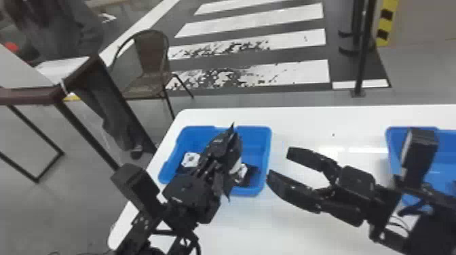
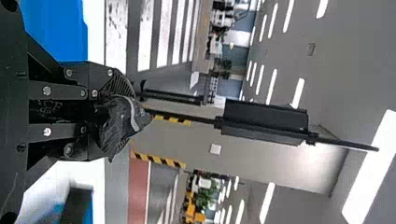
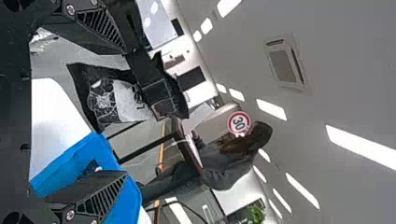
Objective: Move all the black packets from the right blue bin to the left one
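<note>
Above the left blue bin (image 1: 268, 145), my left gripper (image 1: 217, 154) is shut on a black packet (image 1: 228, 183), which hangs beside its fingers. The left wrist view has this gripper (image 2: 109, 109) with the crumpled packet (image 2: 122, 125) pinched at its tips. Inside the left bin lie other black packets (image 1: 251, 175) with white labels. My right gripper (image 1: 279, 162) stands open and empty over the table between the bins. From the right wrist view, the right gripper (image 3: 124, 112) has widely parted fingers, and the held packet (image 3: 122, 100) shows its printed face beyond them.
The right blue bin (image 1: 444, 144) stands at the table's right, partly behind the right arm. Both bins rest on a white table (image 1: 305, 118). Past its far left edge are a chair (image 1: 149, 61), a desk (image 1: 30, 96) and a person standing away from the bins.
</note>
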Robot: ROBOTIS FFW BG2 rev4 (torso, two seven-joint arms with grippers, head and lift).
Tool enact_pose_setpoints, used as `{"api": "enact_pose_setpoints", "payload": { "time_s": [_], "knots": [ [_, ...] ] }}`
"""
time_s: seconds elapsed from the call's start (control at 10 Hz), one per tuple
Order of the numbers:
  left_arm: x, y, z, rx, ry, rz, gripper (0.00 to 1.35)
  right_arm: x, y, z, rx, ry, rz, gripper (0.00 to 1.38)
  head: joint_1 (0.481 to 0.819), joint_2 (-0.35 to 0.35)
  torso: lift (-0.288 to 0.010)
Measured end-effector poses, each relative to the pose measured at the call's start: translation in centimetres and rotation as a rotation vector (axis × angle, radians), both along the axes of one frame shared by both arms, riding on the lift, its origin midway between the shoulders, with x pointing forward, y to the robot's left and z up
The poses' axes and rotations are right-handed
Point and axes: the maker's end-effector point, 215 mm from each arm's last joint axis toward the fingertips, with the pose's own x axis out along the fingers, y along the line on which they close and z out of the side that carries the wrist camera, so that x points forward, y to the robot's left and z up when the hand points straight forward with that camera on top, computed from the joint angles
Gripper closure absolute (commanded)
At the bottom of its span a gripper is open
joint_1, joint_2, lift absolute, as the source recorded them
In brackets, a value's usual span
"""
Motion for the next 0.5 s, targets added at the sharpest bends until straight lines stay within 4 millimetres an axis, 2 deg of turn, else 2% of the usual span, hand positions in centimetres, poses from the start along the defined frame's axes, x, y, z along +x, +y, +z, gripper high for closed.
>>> {"api": "enact_pose_setpoints", "payload": {
  "time_s": [0.2,0.4,0.5],
  "knots": [
    [3.8,3.6,-3.7,0.140,-0.012,0.086,1.22,0.2,-2.6,0.0,0.013,0.018,-0.061,0.11,0.695,0.350,-0.140],
    [8.3,5.7,-6.3,0.243,-0.033,0.133,1.22,-0.3,-2.9,0.0,0.019,0.029,-0.066,0.11,0.695,0.350,-0.140],
    [10.6,6.1,-6.6,0.268,-0.058,0.149,1.10,-0.4,-2.9,0.1,0.022,0.032,-0.065,0.11,0.695,0.350,-0.140]
  ]
}}
